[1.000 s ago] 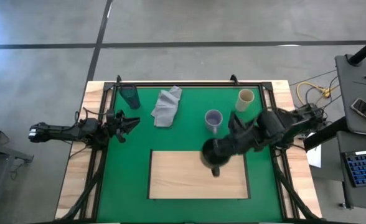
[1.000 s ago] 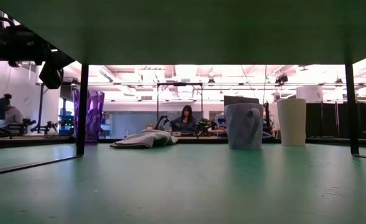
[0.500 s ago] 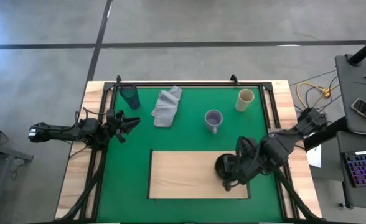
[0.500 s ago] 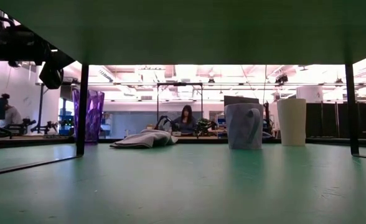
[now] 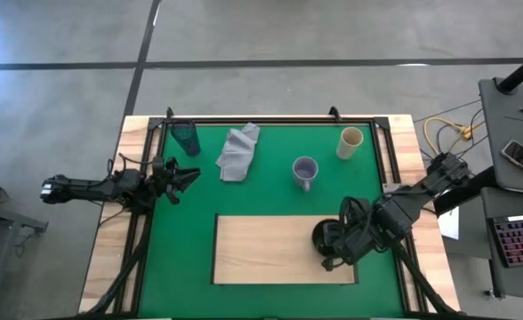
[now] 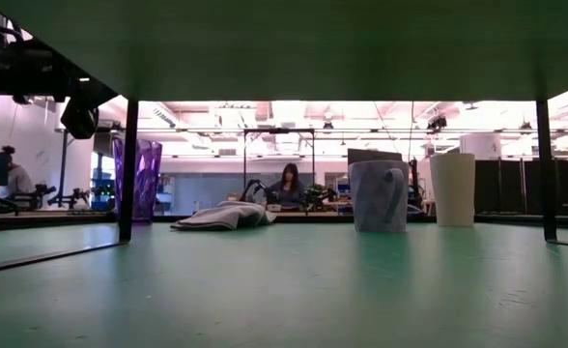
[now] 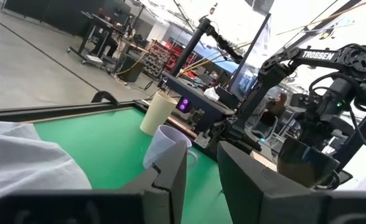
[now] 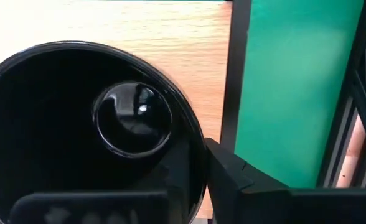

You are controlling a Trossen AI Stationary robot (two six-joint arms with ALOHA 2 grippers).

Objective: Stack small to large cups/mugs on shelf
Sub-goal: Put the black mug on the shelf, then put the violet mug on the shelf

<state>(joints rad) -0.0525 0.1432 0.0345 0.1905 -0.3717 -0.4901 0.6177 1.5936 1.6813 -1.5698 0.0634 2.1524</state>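
The black mug (image 5: 325, 236) is over the right end of the wooden shelf (image 5: 261, 253), held by my right gripper (image 5: 340, 242), which is starting to open. The lavender-grey mug (image 5: 305, 171), the cream cup (image 5: 350, 140) and the teal-and-purple tumbler (image 5: 186, 136) stand upright on the green mat beyond the shelf. My left gripper (image 5: 190, 177) waits open at the mat's left edge, touching nothing. My right gripper holds the black mug by its rim wall (image 8: 197, 146), with one finger inside the mug and one finger (image 8: 233, 180) outside. It comes in from the table's right side, slanting down. The mug sits upright, mouth up; whether its base rests on the shelf I cannot tell.
A light grey cloth (image 5: 237, 151) lies crumpled on the mat between the tumbler and the lavender-grey mug. A black frame (image 5: 270, 121) runs around the mat. The shelf stands on thin dark legs (image 6: 127, 169). The shelf's left and middle are bare wood.
My right gripper has carried the black mug from the shelf's far edge near the middle toward the table's near and right edges, to the shelf's right end. It then held nearly still for the last half second.
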